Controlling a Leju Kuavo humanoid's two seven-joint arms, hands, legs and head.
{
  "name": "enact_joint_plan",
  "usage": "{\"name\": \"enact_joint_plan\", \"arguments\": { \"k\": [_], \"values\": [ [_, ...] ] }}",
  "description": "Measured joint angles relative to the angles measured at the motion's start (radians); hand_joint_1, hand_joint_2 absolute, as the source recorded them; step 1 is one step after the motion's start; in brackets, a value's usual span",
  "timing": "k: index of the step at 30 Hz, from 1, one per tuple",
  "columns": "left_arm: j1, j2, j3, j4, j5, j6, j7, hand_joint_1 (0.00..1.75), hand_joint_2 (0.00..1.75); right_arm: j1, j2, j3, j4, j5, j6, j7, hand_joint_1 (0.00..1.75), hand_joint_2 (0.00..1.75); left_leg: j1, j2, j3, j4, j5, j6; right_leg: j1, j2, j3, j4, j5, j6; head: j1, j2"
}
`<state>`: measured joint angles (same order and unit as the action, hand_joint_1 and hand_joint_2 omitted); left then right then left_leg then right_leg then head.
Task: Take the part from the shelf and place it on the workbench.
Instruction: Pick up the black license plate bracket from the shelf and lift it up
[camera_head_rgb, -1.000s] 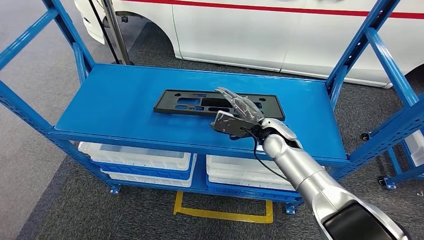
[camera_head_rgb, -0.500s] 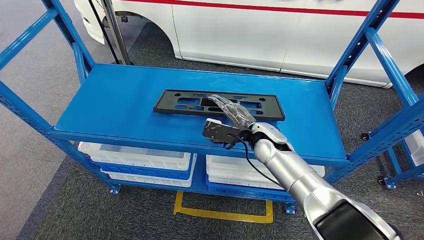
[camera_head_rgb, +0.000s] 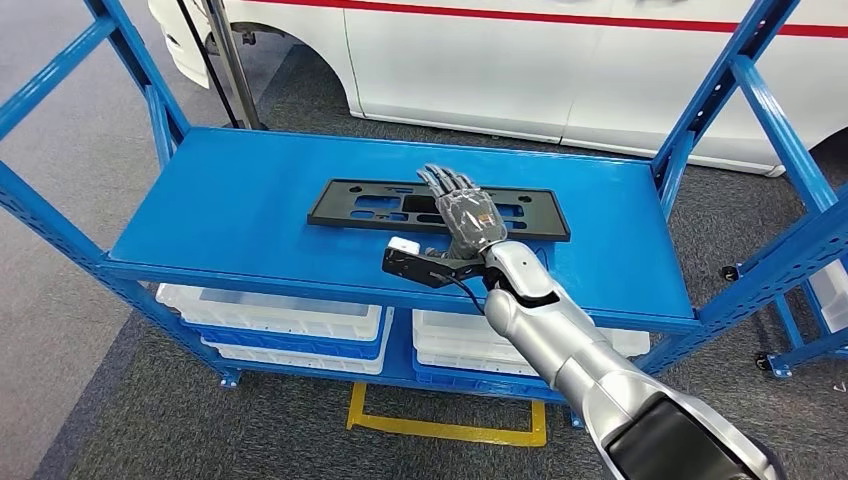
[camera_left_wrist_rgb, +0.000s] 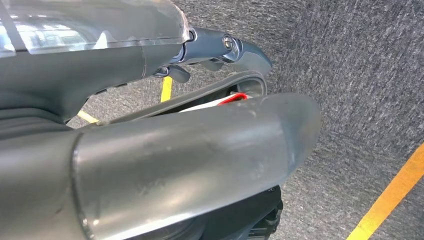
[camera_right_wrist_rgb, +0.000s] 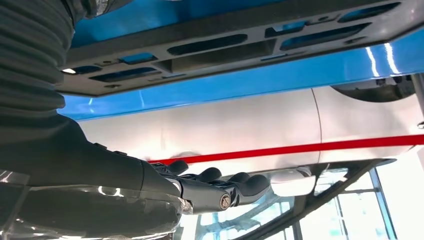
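Head view has the silver right arm (camera_head_rgb: 560, 330) reaching up from the near right, its right hand (camera_head_rgb: 462, 215) stretched flat over the black part (camera_head_rgb: 380, 205), fingers (camera_head_rgb: 440, 182) straight, apart and holding nothing. That part lies flat near the middle of the blue shelf (camera_head_rgb: 220, 200). Beneath are white bins (camera_head_rgb: 270, 315). Beyond the shelf stands a white car (camera_head_rgb: 520, 60) with a red stripe. Left hand (camera_left_wrist_rgb: 150, 60): I cannot tell its state.
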<state>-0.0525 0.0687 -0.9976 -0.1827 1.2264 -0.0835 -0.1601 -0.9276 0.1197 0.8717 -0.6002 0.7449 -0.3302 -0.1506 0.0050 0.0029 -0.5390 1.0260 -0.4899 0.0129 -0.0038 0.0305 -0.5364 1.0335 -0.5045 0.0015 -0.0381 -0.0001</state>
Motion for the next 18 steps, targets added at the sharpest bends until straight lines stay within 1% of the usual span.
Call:
{"name": "enact_joint_plan", "arguments": {
  "k": [8, 18],
  "values": [
    [0.0, 0.0, 0.0, 0.0, 0.0, -0.001, 0.003, 0.0, 0.0, -0.024, 0.01, 0.0, 0.108, 0.042, -0.009, 0.06, 0.0, 1.75, 0.0, 0.0, 0.0, 0.0, 0.0, 0.0, 0.0, 0.0, 0.0, 0.0, 0.0, 0.0, 0.0, 0.0],
    [0.0, 0.0, -0.001, 0.0, 0.0, -0.001, 0.003, 0.0, 0.0, -0.031, 0.01, 0.0, 0.181, 0.047, -0.01, 0.062, 0.0, 1.75, 0.0, 0.0, 0.0, 0.0, 0.0, 0.0, 0.0, 0.0, 0.0, 0.0, 0.0, 0.0, 0.0, 0.0]
  ]
}}
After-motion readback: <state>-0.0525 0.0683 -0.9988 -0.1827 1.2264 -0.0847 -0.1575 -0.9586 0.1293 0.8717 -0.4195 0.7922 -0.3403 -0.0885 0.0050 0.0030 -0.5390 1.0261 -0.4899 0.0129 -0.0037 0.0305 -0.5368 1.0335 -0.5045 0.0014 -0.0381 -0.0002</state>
